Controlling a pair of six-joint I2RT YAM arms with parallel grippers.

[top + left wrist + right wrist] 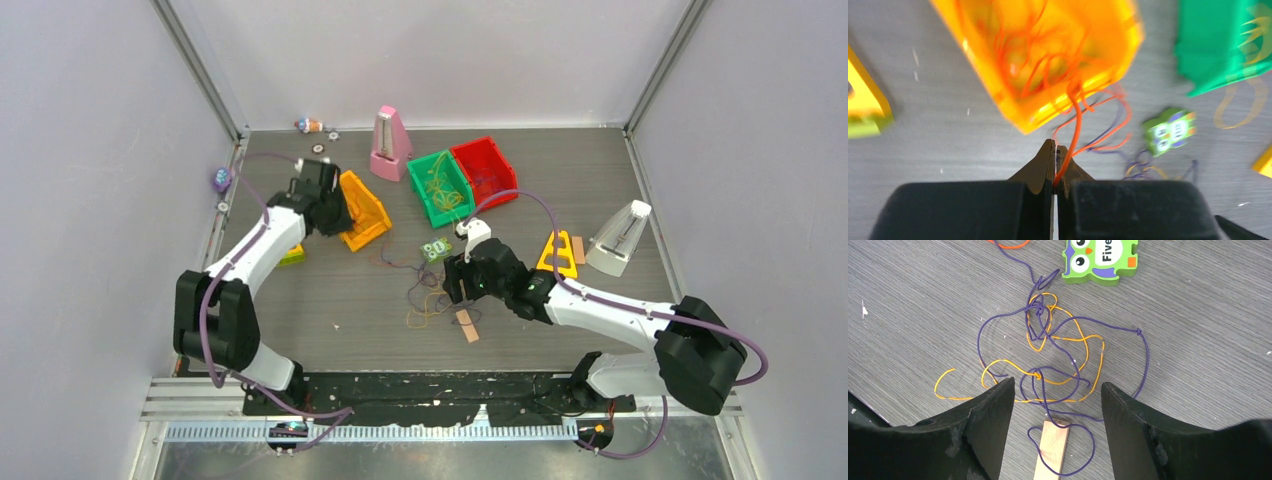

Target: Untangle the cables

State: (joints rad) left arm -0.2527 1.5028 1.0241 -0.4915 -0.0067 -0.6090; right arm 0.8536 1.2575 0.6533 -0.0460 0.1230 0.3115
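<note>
Left pincer (1055,159) is clamped right shut on one orange cable (1076,125). That strand runs from between the fingers up over the rim of the orange bin (998,75), and there are more orange loops piled inside the bin. A couple of orange and purple strands trail off along the worktop (330,300) beside it.

Right pincer (1057,385) is spread wide and has hold of nothing. It's just hanging over the main tangle in the middle of the worktop. Down there a purple cable (1038,310) and an amber cable (998,361) are looped through each other, with a tight little knot at the far end of the mess. One purple loop lies across a wooden stick (1052,452), right between the fingers.

A green owl puzzle piece (1100,260) marked "Five" sits just past the tangle. Further back, the green bin (425,195) has yellow-green cables (442,188) in it, and a red bin (485,170) is pushed up against its side. There's a pink metronome (390,145) near those two, and a white metronome (620,238) off to the right.
</note>
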